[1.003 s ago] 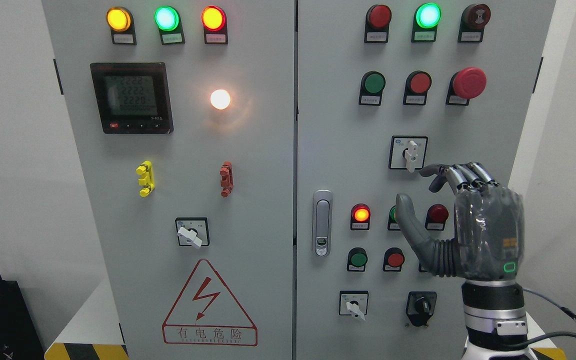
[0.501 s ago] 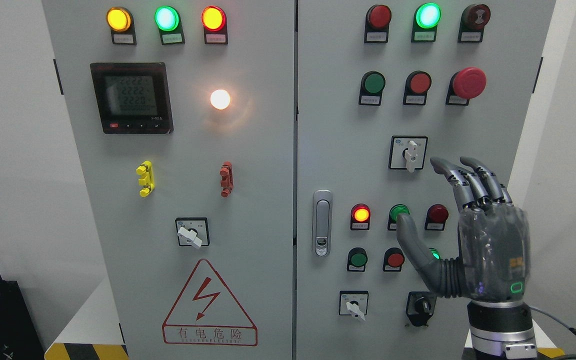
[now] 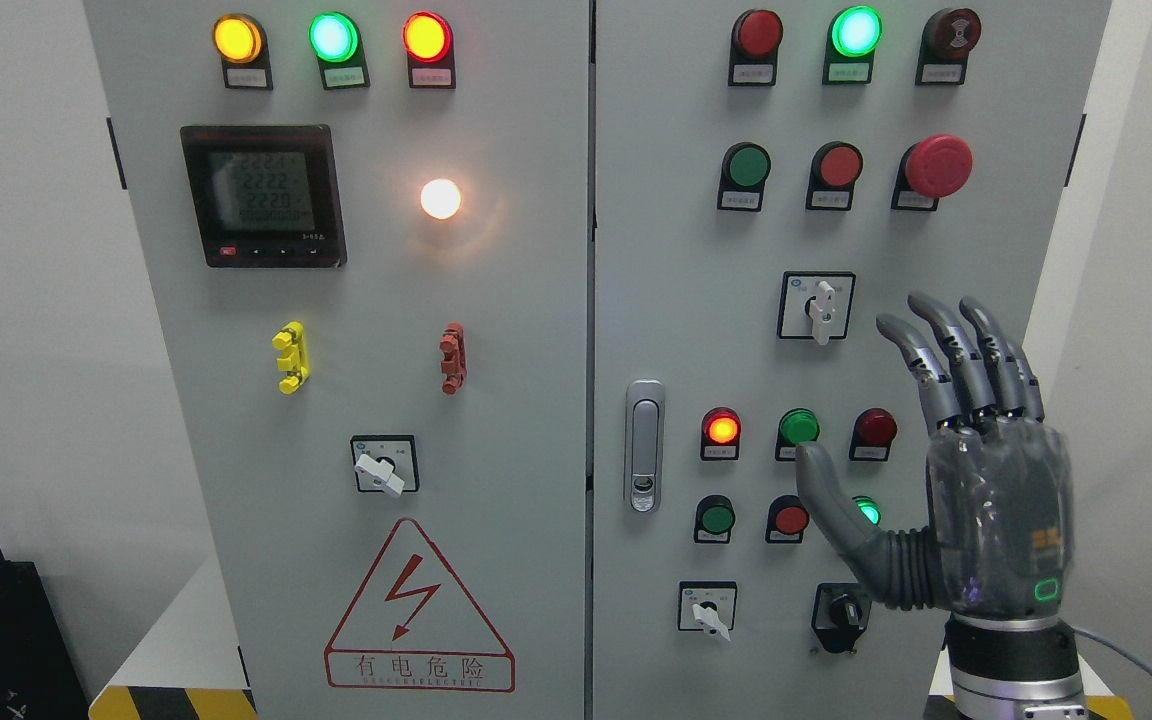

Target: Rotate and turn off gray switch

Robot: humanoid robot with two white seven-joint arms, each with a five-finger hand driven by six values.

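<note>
Fingers (image 3: 946, 345): you see them spread and nearly straight, pointing up and a little left; they hold nothing.
Thumb (image 3: 831, 505): it stretches out to the left, its tip just under the green button (image 3: 798, 427), with panel showing between thumb and fingers.
Right hand (image 3: 976, 480): it stands upright before the right door, its arm coming up from the lower right corner.
Gray switch (image 3: 820, 308): you find it in its square plate on the right door, level with and left of the fingertips, apart from them; its white lever points down.
Room around switch: bare panel lies on all sides of the plate, and the nearest fingertip is just beside its right edge.
Black knob (image 3: 843, 612): it sits below the thumb base, close to the wrist.
Right door edge (image 3: 1056, 300): the outer fingers are near it.
Door handle (image 3: 644, 445): well apart, to the left.
</note>
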